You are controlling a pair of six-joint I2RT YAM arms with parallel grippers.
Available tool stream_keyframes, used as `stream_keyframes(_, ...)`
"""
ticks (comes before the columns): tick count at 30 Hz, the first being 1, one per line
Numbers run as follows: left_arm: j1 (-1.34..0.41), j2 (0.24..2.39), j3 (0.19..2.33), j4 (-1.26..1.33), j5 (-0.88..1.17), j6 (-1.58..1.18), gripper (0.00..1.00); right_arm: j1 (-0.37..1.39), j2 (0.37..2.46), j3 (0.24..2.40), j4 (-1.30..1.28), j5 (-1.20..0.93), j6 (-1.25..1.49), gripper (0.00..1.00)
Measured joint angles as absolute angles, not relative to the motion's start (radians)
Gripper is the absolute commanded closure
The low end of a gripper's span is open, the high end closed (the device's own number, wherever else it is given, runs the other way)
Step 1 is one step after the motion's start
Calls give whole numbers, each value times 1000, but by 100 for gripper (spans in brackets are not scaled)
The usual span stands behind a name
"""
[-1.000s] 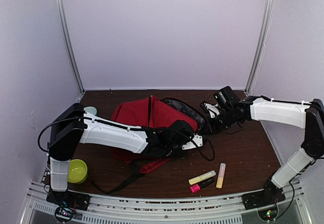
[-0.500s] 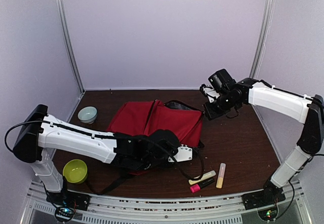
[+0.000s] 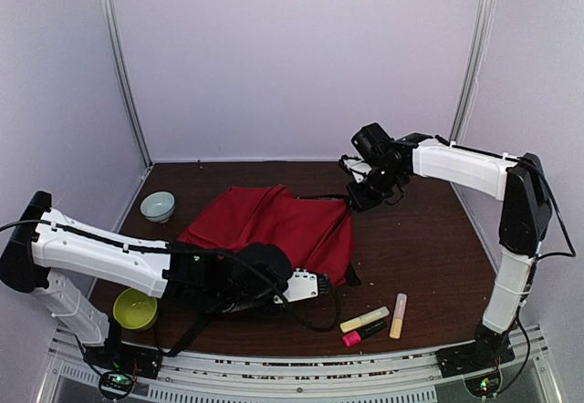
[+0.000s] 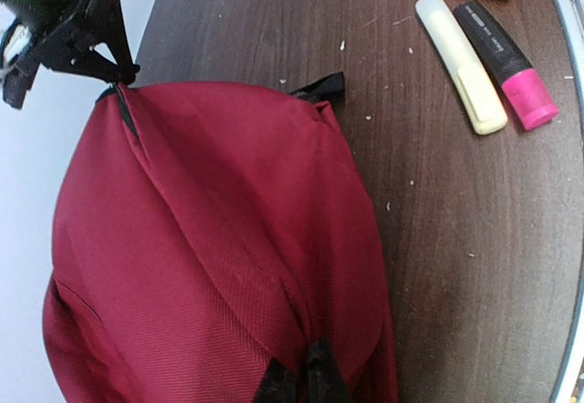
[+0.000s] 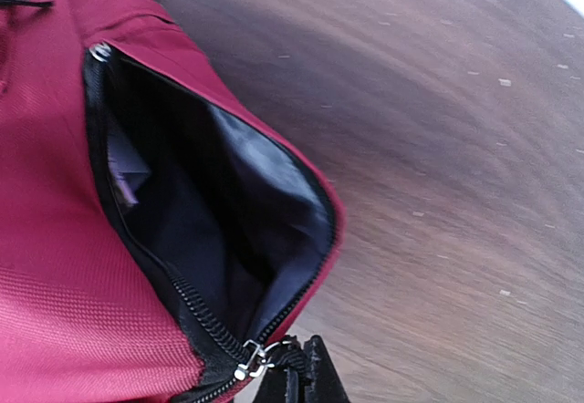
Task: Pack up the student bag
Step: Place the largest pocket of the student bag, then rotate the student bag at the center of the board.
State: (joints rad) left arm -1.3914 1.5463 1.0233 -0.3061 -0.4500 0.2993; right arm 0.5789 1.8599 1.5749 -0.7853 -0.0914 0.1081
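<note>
Well, the table [image 3: 429, 257] is dark brown wood, and the bag [image 3: 274, 225] lies across its middle, red and drawn out between my two grippers. My right gripper [image 3: 358, 195] is clamped tight on the bag's far right corner, at the end of the zip, and holds that corner up off the wood. From that wrist I see the zip mouth [image 5: 210, 230] gaping with dark lining inside, and the pull [image 5: 248, 363] sits just beside my fingertips. My left gripper [image 4: 301, 380] is closed on the bag's near edge, where the fabric bunches into my fingers. A grey-blue bowl [image 3: 157, 206] sits near the left wall, apart from the bag, and a green bowl [image 3: 135, 308] sits at the near left edge beside my left arm. Three highlighters lie near the front, right of the bag and clear of it. The yellow one [image 3: 364, 319] and the pink one [image 3: 364, 333] lie side by side, with the peach one [image 3: 398, 315] just to their right.
</note>
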Motion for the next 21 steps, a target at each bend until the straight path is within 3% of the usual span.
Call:
stream_keyframes(2,-1393,1526,1005,-332,-437,254,52,579,1859,1550,-749,-129,119,100)
stream_keyframes(6,-1423,1480,979,-434,-405,107,42,563,1859,1458,-641,-181,151,100)
stream_keyframes(11,-1382,1403,956,-591,-437,-184,68,567,1859,1361,-546,-249,190,100)
stream_keyframes(21,-1078,1199,648,-696,-467,-620,69,656,1847,1293,-487,-290,207,100)
